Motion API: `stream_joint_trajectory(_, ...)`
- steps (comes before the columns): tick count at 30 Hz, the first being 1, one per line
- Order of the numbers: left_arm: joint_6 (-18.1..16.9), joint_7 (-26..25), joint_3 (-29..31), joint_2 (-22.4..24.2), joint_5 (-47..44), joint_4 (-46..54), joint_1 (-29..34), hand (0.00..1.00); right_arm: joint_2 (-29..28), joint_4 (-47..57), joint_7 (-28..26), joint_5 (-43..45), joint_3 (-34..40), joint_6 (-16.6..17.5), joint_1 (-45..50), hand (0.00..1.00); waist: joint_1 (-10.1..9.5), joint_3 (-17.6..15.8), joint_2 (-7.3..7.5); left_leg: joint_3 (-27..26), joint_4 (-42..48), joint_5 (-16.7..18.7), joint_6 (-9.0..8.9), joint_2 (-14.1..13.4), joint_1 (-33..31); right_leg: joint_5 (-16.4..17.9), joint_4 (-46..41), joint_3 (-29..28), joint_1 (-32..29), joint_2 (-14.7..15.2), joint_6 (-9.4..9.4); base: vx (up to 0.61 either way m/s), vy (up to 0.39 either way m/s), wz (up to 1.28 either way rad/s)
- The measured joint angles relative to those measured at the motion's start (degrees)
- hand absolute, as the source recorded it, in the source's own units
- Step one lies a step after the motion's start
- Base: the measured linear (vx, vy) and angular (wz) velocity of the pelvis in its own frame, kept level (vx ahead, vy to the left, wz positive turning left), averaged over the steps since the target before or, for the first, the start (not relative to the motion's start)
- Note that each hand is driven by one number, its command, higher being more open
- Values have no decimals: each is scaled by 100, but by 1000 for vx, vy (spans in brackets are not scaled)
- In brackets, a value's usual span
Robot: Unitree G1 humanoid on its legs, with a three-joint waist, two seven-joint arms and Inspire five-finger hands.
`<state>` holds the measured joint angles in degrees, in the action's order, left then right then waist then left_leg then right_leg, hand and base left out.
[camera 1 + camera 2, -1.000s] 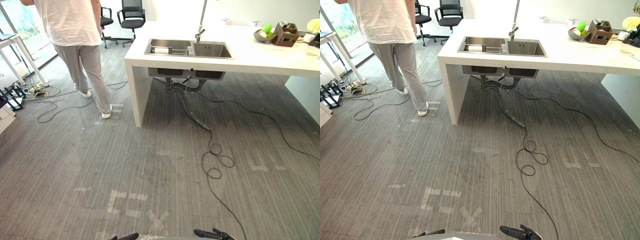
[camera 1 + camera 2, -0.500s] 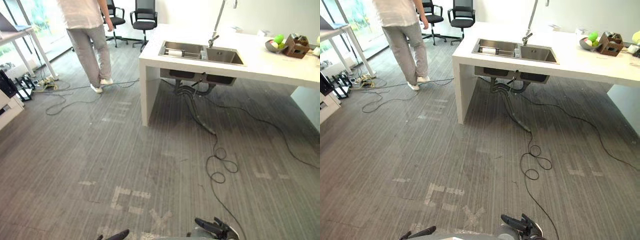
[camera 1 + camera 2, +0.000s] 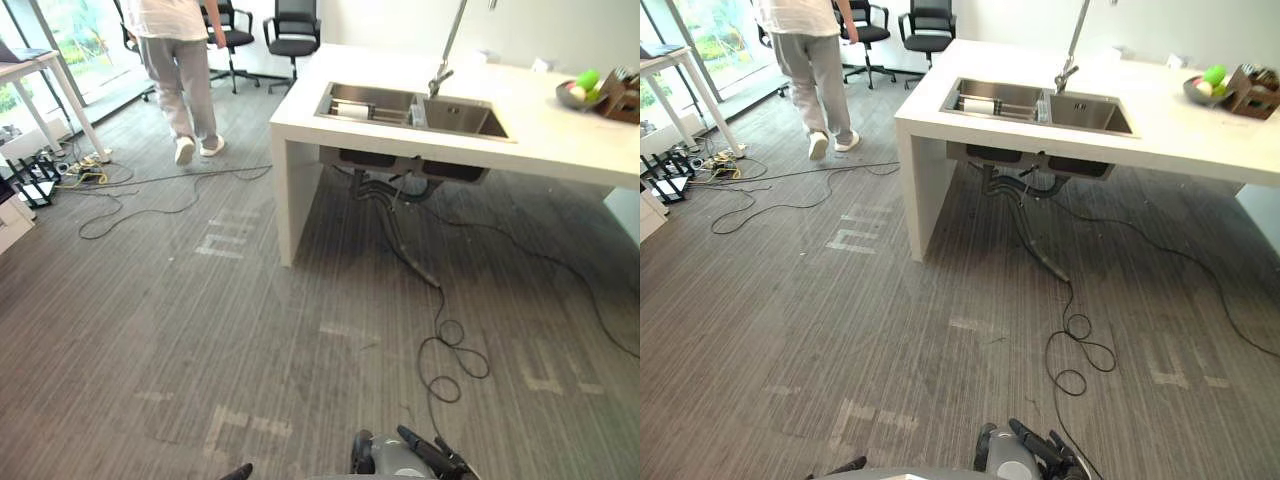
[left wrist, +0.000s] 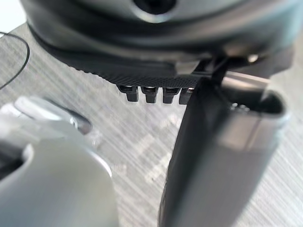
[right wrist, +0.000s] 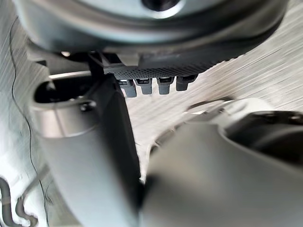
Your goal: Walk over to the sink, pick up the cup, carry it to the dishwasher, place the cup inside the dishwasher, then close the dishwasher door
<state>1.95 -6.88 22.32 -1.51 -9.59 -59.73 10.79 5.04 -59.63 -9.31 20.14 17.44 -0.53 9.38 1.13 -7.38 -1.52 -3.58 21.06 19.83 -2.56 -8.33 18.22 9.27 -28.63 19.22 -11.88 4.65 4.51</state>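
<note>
The person (image 3: 180,60) has walked farther off at far left, toward the office chairs (image 3: 292,25). The left hand (image 4: 142,66) hangs low, fingers relaxed and empty. A white cup (image 3: 350,108) (lying on its side) rests in the left basin of the sink (image 3: 465,118). The right hand (image 3: 430,455) is likewise loose, holding nothing.

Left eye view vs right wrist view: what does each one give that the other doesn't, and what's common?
Left eye: the white counter, its sink and faucet, a person with back turned, office chairs. Right wrist: the right hand from close, fingers relaxed, holding nothing. Both: the grey striped floor and that hand.
</note>
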Motion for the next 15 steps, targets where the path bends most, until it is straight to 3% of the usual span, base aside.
stream_joint_trajectory(1,-24,-29,-13,22,73,-3,-76,100,19,-20,-2,-2,-6,-36,16,100,-1,-10,-20,1,1208,-462,-42,-100,-436,193,147,10,308,-82,9,671,-273,-4)
stream_joint_trajectory(2,-112,-53,-13,53,78,-9,-81,100,77,-32,2,-6,-54,-40,6,100,-25,-62,-72,-18,2533,-1193,-101,-325,-1008,261,542,-1,753,-267,71,666,-238,-6)
stream_joint_trajectory(4,-281,-42,55,95,81,32,-88,100,131,-105,10,-12,-107,-29,-60,100,-33,-173,-136,-128,4179,-965,12,-575,-1792,279,1192,-84,1564,-526,106,623,-157,-25)
stream_joint_trajectory(5,-441,-32,106,110,78,123,-83,100,131,-192,14,-12,-204,2,-88,100,-97,-227,-74,-133,4530,-791,12,-503,-2179,281,1572,-185,2097,-566,107,589,-132,-39)
stream_joint_trajectory(6,-556,-35,79,118,112,189,-92,100,135,-214,17,-11,-237,10,-105,100,-148,-242,-53,-165,4511,-711,-4,-435,-2384,278,1726,-252,2315,-568,102,560,-103,-59)
stream_joint_trajectory(8,-1118,-257,-150,152,429,426,-77,100,147,-255,33,1,-335,36,-301,100,-258,-327,-45,-469,3960,-404,107,-305,-2983,273,2067,-531,2778,-535,91,482,-21,-75)
stream_joint_trajectory(9,-1437,-450,-319,140,532,583,-54,100,102,-244,46,28,-386,101,-424,100,-314,-358,-15,-737,3167,-366,145,-229,-3326,301,2216,-686,2965,-446,42,524,85,-93)
stream_joint_trajectory(11,-1830,-808,-549,146,798,901,-47,100,82,-132,39,65,-436,195,-491,100,-359,-390,29,-1055,1037,-810,120,62,-3575,472,2357,-917,3152,-243,-212,592,169,-79)
stream_joint_trajectory(12,-2111,-1064,-721,189,1032,1194,28,100,80,-131,-95,129,-441,311,-498,100,-410,-396,-43,-1015,-347,-1858,148,189,-3558,671,2436,-1147,3280,-257,-309,674,287,-73)
stream_joint_trajectory(13,-2349,-1284,-940,186,1197,1353,15,100,59,-172,-259,115,-512,403,-512,100,-493,-391,-69,-911,-198,-2332,297,237,-3555,712,2486,-1425,3367,-212,-329,675,321,-66)
stream_joint_trajectory(15,-2563,-1669,-1277,84,1514,1651,-192,100,14,-170,-458,93,-673,554,-563,100,-442,-494,46,-796,142,-2090,525,383,-3706,617,2310,-1731,3323,-126,-234,426,253,3)
